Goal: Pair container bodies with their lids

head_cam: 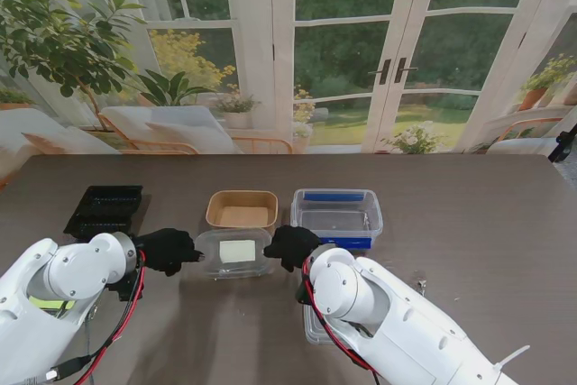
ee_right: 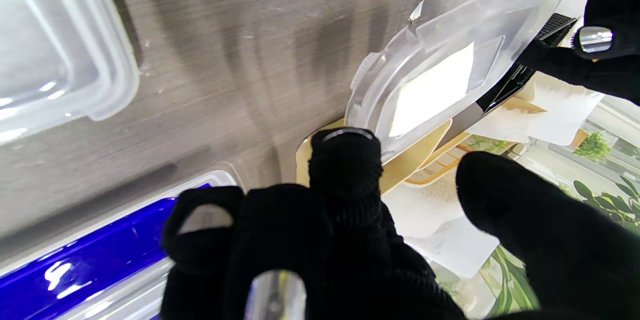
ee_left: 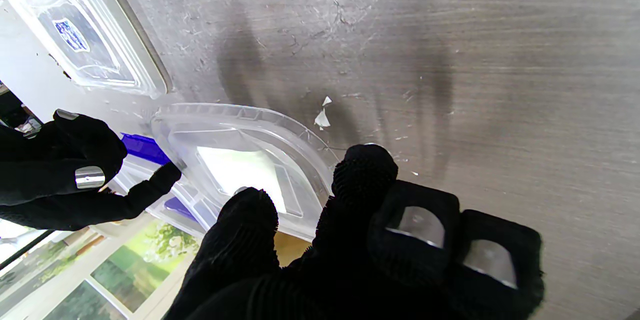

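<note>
Stand view: high, looking down toward 12 o'clock, whole table visible. Wrist views: close, along fingers. All share clear lid.

Left robot hand — right robot hand — fingers apart

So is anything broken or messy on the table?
Nothing looks broken. The table has fine scratches and a few tiny white scraps beside the clear lid between the two hands. The kraft tray, black tray and blue-clipped box sit straight.
</note>
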Motion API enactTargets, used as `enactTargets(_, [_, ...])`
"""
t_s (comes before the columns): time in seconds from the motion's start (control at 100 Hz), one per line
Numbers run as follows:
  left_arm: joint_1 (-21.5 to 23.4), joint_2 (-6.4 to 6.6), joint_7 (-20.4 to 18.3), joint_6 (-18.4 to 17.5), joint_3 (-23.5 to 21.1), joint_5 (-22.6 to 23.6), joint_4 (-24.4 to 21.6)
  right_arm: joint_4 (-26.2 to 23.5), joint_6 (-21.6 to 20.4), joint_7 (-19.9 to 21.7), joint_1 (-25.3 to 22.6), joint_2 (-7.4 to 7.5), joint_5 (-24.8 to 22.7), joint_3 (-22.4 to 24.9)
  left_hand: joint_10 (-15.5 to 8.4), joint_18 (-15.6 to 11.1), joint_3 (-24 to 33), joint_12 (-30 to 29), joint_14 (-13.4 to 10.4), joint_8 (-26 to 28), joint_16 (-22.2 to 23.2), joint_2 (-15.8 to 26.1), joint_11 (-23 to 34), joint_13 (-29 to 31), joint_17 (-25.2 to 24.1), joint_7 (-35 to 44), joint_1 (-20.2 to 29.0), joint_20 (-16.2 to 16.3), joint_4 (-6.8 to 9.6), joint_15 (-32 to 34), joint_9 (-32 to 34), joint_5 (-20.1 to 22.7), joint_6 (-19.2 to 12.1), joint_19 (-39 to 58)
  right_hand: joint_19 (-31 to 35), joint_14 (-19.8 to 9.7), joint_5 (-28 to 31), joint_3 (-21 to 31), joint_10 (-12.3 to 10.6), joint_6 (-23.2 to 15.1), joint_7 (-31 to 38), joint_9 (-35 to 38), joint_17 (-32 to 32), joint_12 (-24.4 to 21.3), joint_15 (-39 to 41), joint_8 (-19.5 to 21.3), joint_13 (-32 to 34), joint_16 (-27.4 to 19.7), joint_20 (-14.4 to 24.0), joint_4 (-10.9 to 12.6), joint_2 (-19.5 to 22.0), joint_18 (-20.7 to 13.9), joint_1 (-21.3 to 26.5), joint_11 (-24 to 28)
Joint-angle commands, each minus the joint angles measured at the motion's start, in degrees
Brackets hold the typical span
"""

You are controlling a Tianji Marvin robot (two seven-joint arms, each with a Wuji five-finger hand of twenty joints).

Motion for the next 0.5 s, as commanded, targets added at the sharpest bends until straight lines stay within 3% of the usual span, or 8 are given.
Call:
enactTargets(0.0, [0.55,-0.37,-1.23,0.13,0.34,-0.13,-1.05,-1.40,-0.29,0.91,-0.73,-0.21,-0.14,-0.18,5.91,0.02,-0.42,-0.38,2.38,-0.49,0.55,2.92,0.01,0.23,-0.93,-1.18,0.67,1.50,0.71,0.30,-0.28,0.10,-8.69,2.05,12.89,-4.50,-0.58,-0.11,4.52,-10.04,-2.36,6.01,26.91,0.05,4.82,-1.25,0.14,-0.53,-1.29,0.98,1.25,0.77,-1.79,0.48])
enactTargets(0.49, [0.73,-0.41,-1.04,-0.44,0.06,0.01,-2.38,-4.07,-0.02,0.72,-2.14,0.29,-1.53,1.01,5.85,0.08,-0.44,-0.42,2.42,-0.49,0.63,2.94,-0.05,0.20,-1.17,-1.19,0.60,1.70,0.70,0.19,-0.26,0.07,-8.75,1.72,12.89,-4.46,-0.54,-0.30,4.52,-10.01,-2.42,6.02,26.90,0.08,4.83,-1.28,0.14,-0.53,-1.37,0.92,1.29,0.79,-1.83,0.45])
